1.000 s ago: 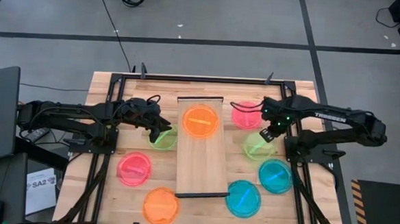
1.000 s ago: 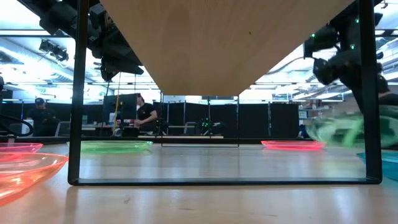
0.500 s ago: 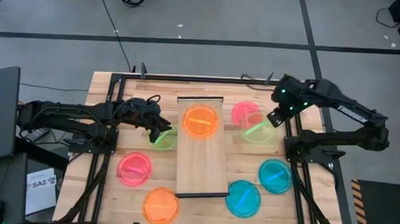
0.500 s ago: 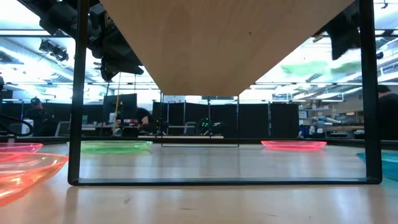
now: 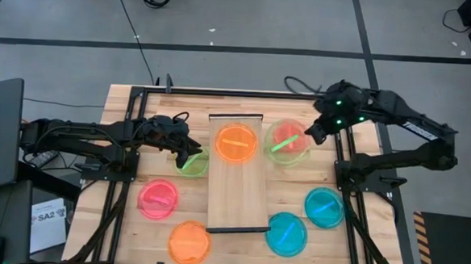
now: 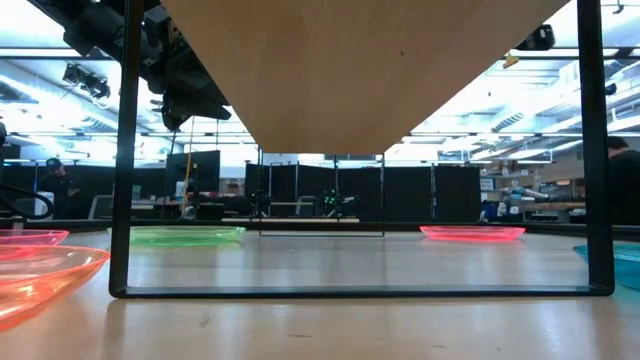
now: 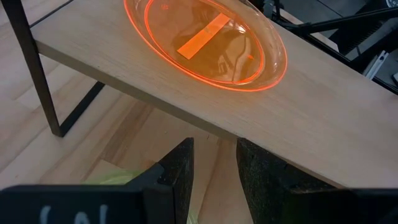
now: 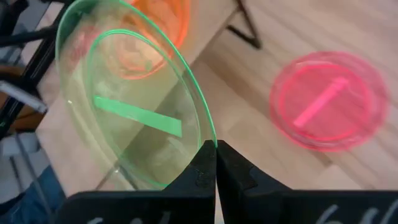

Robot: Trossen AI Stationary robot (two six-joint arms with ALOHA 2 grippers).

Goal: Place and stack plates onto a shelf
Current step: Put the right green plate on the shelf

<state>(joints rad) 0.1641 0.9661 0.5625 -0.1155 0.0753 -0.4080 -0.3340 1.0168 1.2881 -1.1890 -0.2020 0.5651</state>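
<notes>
My right gripper (image 5: 313, 134) is shut on a lime green plate (image 5: 287, 143), which hangs in the air over the pink plate (image 5: 287, 133) lying on the table just right of the shelf (image 5: 237, 193). An orange plate (image 5: 236, 142) lies flat on the shelf's far end. My left gripper (image 5: 191, 153) hovers open above a second green plate (image 5: 192, 164) on the table left of the shelf; the low view shows that gripper (image 6: 188, 100) well above this plate (image 6: 185, 236). Its fingers (image 7: 180, 174) stand a narrow gap apart. My right gripper pinches the green plate's rim (image 8: 207, 142) between its two fingers, on the side of the plate away from the shelf. The fingers come at it from the table's right. The plate is lifted clear and tilted, reaching out from the fingertips toward the shelf.
On the table lie a pink plate (image 5: 158, 198) and an orange plate (image 5: 189, 242) near left, and two cyan plates (image 5: 286, 234) (image 5: 324, 206) near right. The shelf board stands raised on a thin dark frame (image 6: 127, 150). Bare shelf surface runs toward the near end.
My right gripper has lifted the green plate off the table right of the shelf, carried it up and toward the far edge, then left toward the shelf. The plate now hangs tilted over the pink plate. The left arm has kept still.
</notes>
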